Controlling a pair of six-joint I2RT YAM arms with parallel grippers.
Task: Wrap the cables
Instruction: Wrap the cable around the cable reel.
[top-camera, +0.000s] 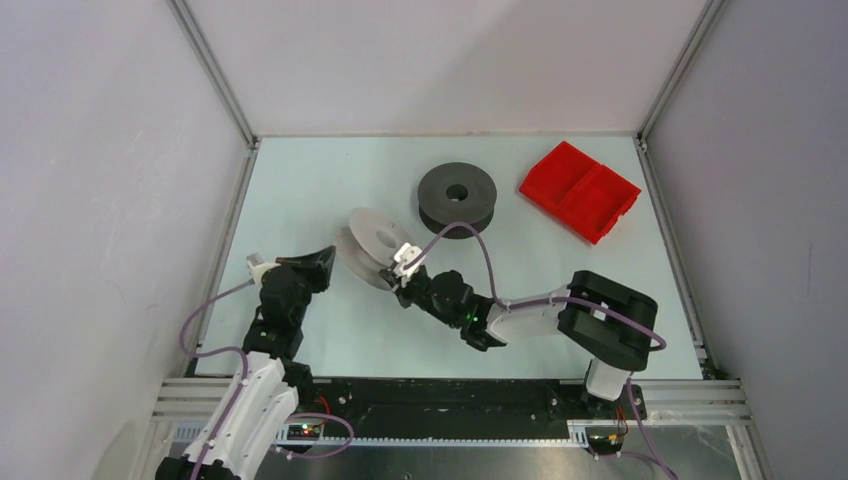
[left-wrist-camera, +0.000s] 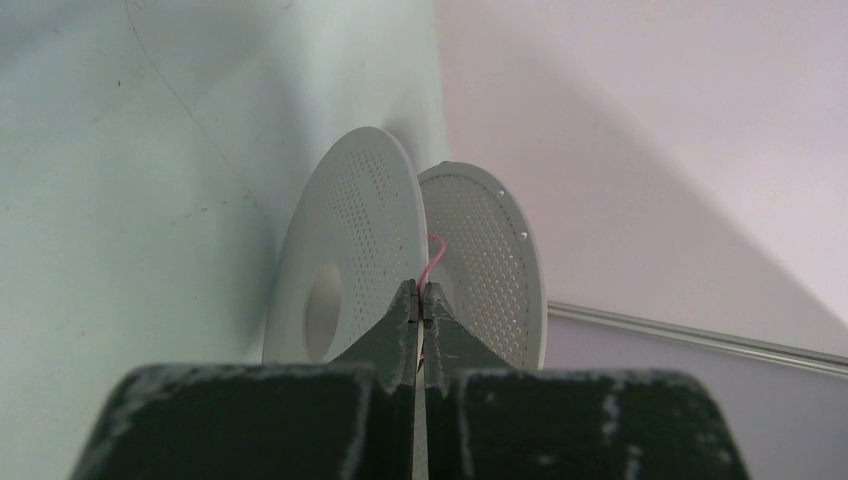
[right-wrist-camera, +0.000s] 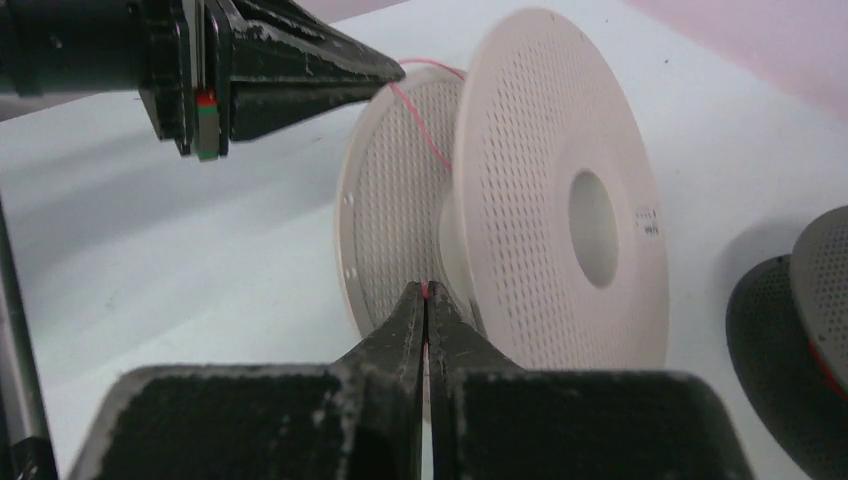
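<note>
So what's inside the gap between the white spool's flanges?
A thin pink strand, pinched by the shut left gripper and right gripper. Whether more is wound round the hub is hidden.

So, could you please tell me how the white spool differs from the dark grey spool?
The white spool is tilted; the dark grey spool lies flat. The white spool is nearer the front, the dark grey spool farther back. Both are round, flanged, with a centre hole.

The place is a robotics lab cell. Plain white panels (top-camera: 100, 200) in aluminium framing (top-camera: 212, 70) box in a pale counter (top-camera: 300, 190). The left arm (top-camera: 250, 400) and right arm (top-camera: 610, 320) are bolted at its near edge beside an exposed circuit board (top-camera: 303, 430).
</note>
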